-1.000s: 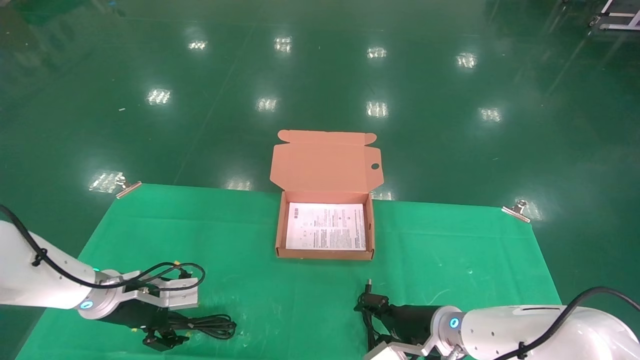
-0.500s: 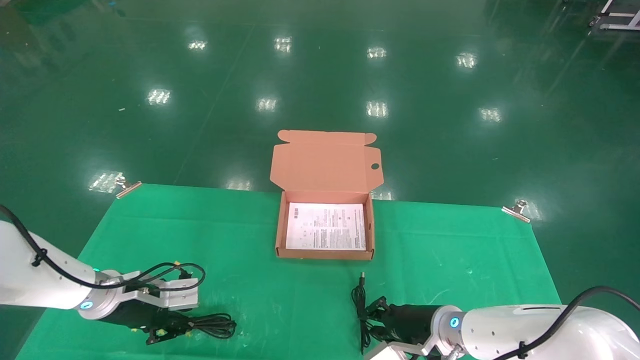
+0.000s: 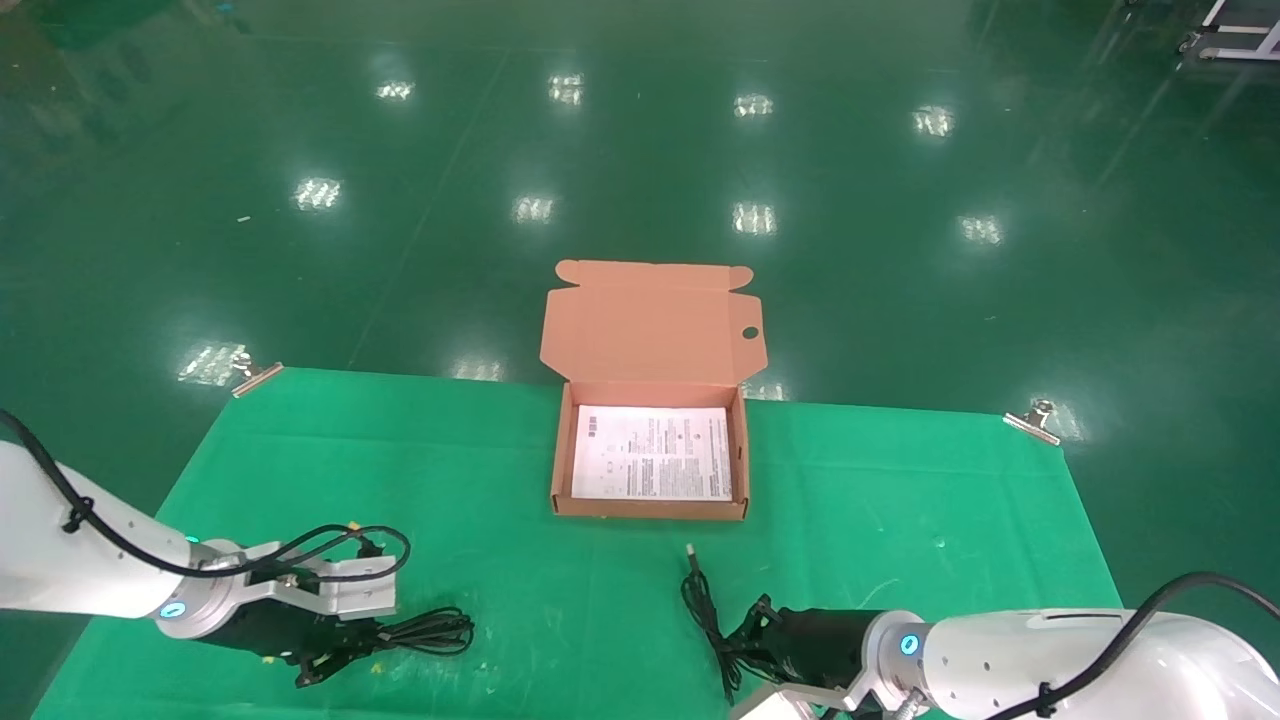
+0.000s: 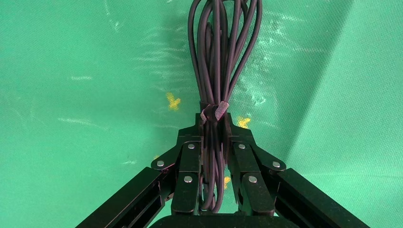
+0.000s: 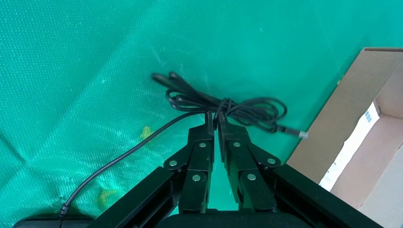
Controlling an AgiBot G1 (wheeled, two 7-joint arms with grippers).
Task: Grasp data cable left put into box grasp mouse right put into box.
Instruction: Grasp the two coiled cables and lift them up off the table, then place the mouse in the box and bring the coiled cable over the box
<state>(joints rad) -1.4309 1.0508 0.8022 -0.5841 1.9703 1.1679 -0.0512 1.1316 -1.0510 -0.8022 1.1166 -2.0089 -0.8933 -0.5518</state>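
Neither item boxed yet: box (image 3: 649, 505) open beyond both grippers, holding only a white printed sheet (image 3: 652, 453). Left gripper (image 4: 216, 156) clenched on the data cable (image 4: 217, 57), tied waist between the jaws, loops fanning ahead over the cloth. Right gripper (image 5: 216, 128) pinched on the bundled cord (image 5: 223, 103) of the mouse (image 5: 45, 222), whose body sits low behind the jaws, barely visible. Lifting and both placements still left, seemingly. Green cloth (image 3: 480, 470) clipped over the table; glossy green floor (image 3: 640, 150) beyond, reflecting ceiling lights.

The left gripper (image 3: 335, 655) sits low at the near left, fingers (image 4: 187, 178) clamped together. The right gripper (image 3: 750, 640) sits low at near right, fingers (image 5: 202, 156) pinched together.
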